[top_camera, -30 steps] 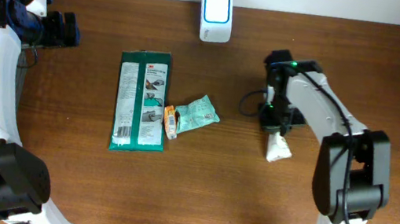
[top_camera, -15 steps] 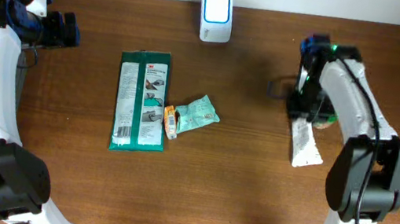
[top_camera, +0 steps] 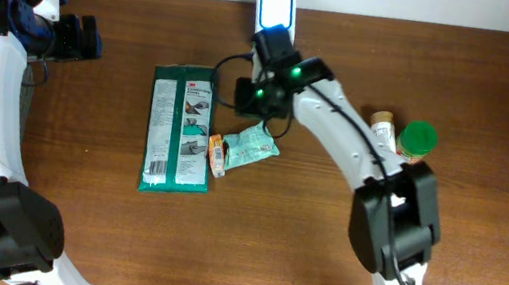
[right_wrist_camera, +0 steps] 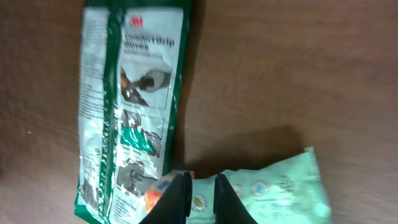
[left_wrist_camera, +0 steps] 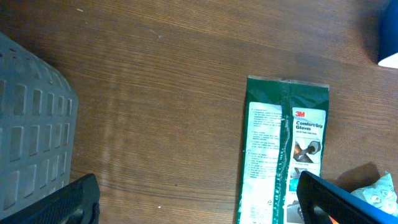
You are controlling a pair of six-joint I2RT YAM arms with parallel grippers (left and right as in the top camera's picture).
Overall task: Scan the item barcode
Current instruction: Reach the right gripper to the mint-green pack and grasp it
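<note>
A mint-green pouch (top_camera: 254, 147) (right_wrist_camera: 280, 186) lies mid-table with a small orange packet (top_camera: 217, 154) (right_wrist_camera: 155, 190) at its left end. A green glove pack (top_camera: 181, 130) (right_wrist_camera: 127, 106) (left_wrist_camera: 286, 149) lies flat to the left of them. The white scanner (top_camera: 276, 9) stands at the back edge. My right gripper (top_camera: 257, 123) (right_wrist_camera: 202, 193) hovers over the pouch's left end, its fingers almost together with only a thin slit between them and nothing gripped. Far to the left, my left gripper (top_camera: 78, 38) (left_wrist_camera: 202, 205) stands wide open over bare wood.
A small white bottle (top_camera: 383, 132) and a green-capped item (top_camera: 418, 139) lie at the right. A grey plastic basket (left_wrist_camera: 31, 124) shows at the left edge of the left wrist view.
My right arm swung from the right side to the middle of the table, leaving the white item there. Its jaws have only just begun to open. The left arm has not moved.
</note>
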